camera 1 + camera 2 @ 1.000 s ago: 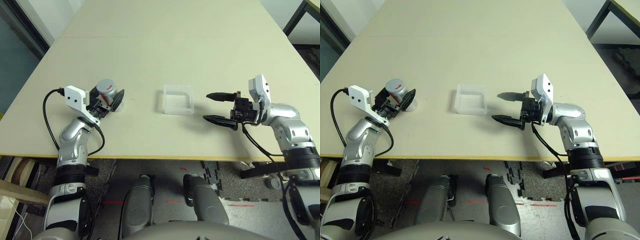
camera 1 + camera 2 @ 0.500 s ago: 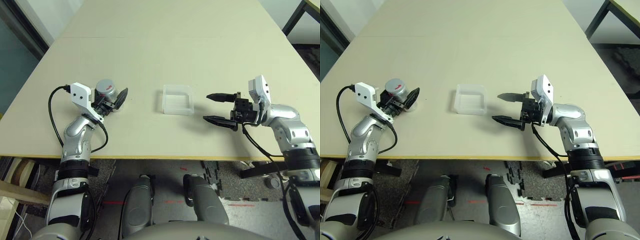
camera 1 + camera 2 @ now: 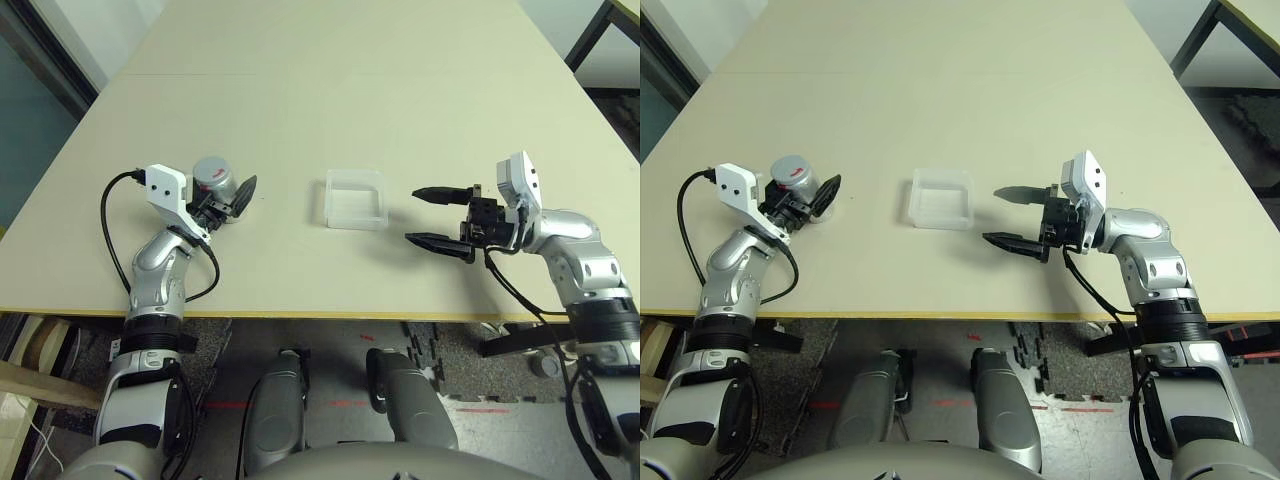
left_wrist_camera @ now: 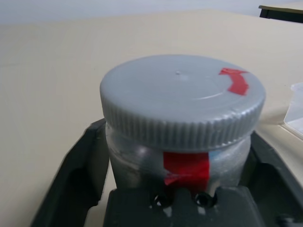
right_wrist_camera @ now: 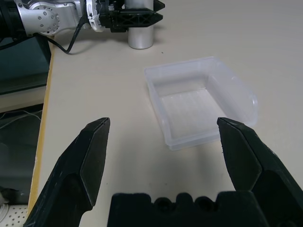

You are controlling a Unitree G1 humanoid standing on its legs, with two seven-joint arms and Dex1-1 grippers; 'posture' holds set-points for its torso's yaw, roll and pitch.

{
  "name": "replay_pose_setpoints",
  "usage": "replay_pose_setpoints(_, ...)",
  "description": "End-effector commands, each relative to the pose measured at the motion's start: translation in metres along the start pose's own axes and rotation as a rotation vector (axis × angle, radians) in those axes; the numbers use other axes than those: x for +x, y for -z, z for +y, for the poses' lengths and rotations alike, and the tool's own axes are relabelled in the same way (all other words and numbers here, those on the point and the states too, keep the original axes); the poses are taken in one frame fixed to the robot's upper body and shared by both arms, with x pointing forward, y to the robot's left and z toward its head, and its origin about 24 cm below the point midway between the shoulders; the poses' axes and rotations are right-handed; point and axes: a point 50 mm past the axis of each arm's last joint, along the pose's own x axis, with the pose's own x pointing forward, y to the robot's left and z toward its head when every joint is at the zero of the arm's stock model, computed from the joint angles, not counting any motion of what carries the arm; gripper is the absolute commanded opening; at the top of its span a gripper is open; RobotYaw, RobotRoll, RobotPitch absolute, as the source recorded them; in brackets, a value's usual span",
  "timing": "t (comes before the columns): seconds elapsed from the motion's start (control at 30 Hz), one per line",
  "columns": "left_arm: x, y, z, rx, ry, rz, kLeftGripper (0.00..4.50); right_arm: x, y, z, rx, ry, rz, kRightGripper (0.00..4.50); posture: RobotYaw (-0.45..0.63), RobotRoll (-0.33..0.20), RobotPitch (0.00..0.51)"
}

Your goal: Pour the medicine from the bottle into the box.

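Note:
The silvery-grey bottle [image 3: 212, 177] stands upright on the table toward the left, its flat grey cap [image 4: 182, 97] with a red mark screwed on. My left gripper [image 3: 224, 191] is open around the bottle's body below the cap, one black finger [image 4: 83, 170] on each side. The medicine is hidden inside the bottle. The clear, empty box [image 3: 355, 203] lies flat at the table's middle, a hand's width to the right of the bottle. My right gripper [image 3: 412, 214] hovers open just to the right of the box [image 5: 189, 106], fingers pointing at it with nothing between them.
The beige table [image 3: 300, 90] stretches bare far behind the box. Its front edge [image 3: 320, 314] runs close under both forearms. A black cable [image 3: 108, 215] loops off my left wrist. A dark table leg [image 3: 590, 30] stands beyond the far right corner.
My left wrist has swung slightly right and toward the bottle, which stays between its fingers and has hardly shifted. The right arm and the box have not moved.

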Motion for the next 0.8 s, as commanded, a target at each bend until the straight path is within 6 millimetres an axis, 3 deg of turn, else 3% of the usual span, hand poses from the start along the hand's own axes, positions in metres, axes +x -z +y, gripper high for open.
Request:
replay_pose_setpoints(0.03, 0.0, 0.003, 0.001, 0.004, -0.009, 0.014, 3.24, -0.001, 0.001, 0.003, 0.0, -0.007, 0.014, 4.5, -0.04, 0.0, 0.188)
replay_pose_setpoints(0.1, 0.0, 0.003, 0.0, 0.003, -0.006, 0.014, 2.63, -0.001, 0.001, 0.003, 0.0, -0.006, 0.014, 4.5, -0.04, 0.0, 0.188)
replay_pose_setpoints(0.5, -0.001, -0.003, -0.004, -0.006, 0.076, 0.038, 2.64, 0.0, -0.005, -0.003, 0.006, 0.01, -0.006, 4.5, -0.04, 0.0, 0.192)
replay_pose_setpoints(0.8, 0.01, -0.037, -0.022, -0.02, 0.302, 0.055, 2.64, 0.003, -0.022, -0.011, 0.006, -0.011, -0.034, 4.5, -0.04, 0.0, 0.187)
